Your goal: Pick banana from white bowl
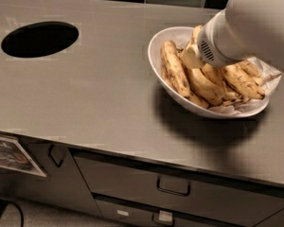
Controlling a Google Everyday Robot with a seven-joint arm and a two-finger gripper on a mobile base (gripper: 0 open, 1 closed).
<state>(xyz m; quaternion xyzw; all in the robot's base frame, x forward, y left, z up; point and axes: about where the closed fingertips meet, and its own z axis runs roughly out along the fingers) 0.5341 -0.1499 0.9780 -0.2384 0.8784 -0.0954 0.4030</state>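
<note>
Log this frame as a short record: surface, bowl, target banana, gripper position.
surface: grey countertop, round hole at left
bowl: white bowl at right, paper-lined
banana: long speckled banana lying in the middle of the bowl
others: more bananas piled around it
gripper: gripper low over the pile, at the banana
below: drawers

Glossy white bowl [173, 34] — plastic pincer [191, 56] above
</note>
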